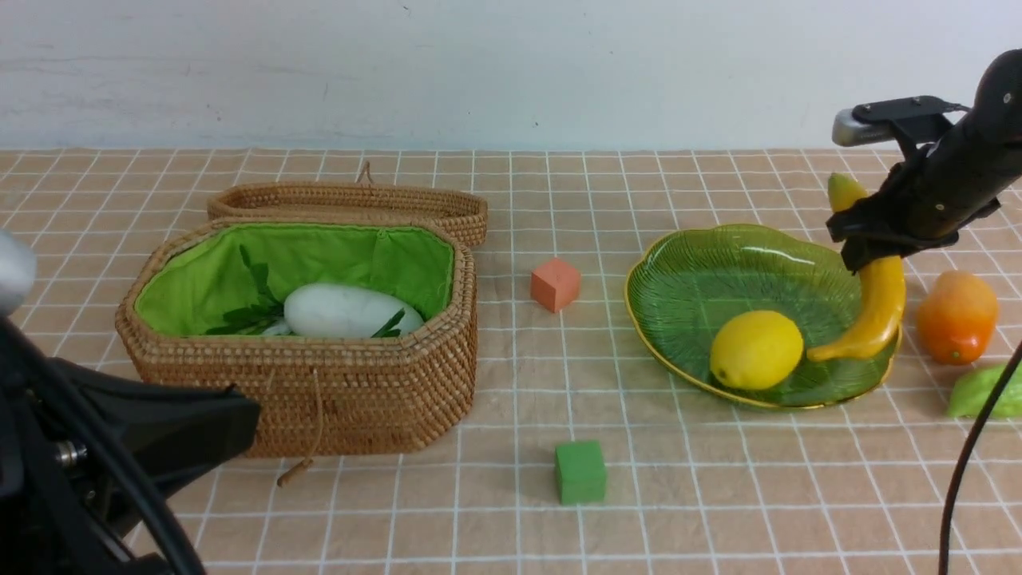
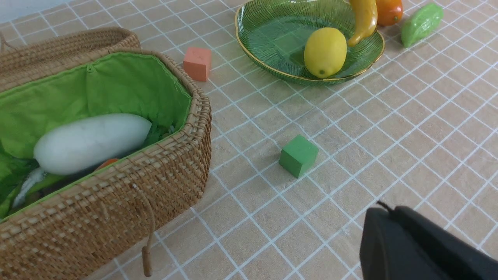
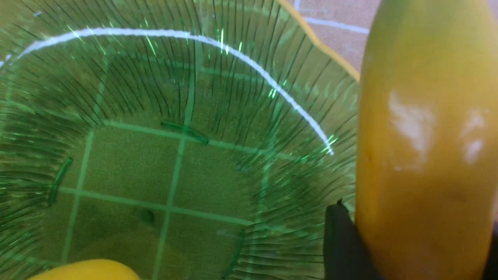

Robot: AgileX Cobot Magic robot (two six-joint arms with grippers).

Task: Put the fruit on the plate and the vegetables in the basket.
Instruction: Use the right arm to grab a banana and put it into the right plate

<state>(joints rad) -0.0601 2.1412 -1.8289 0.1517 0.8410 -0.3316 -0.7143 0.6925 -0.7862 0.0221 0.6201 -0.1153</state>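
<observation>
In the front view, the right gripper (image 1: pixel 874 239) is at the upper right of the frame, squeezed tight around the middle of the banana (image 1: pixel 880 299); the banana stands almost straight up, and its low tip pokes into the right side of the plate (image 1: pixel 695 271), near the lemon (image 1: pixel 756 349); the lemon sits in the plate, toward the bottom edge; the orange mango (image 1: pixel 956 315) lies on the checked cloth (image 1: pixel 718 487) just right of the plate, and the light green leafy vegetable (image 1: pixel 986 390) lies at the right edge of the frame, below the mango; the basket (image 1: pixel 319 399) is at the left with its lid (image 1: pixel 351 200) flipped back behind it, and the white radish (image 1: pixel 347 310) lies inside on green leaves; the pink cube (image 1: pixel 555 283) sits between basket and plate, and the green cube (image 1: pixel 580 471) sits lower down in the middle; the left gripper (image 2: pixel 389 237) is closed with nothing in it, at the lower left near the basket.
</observation>
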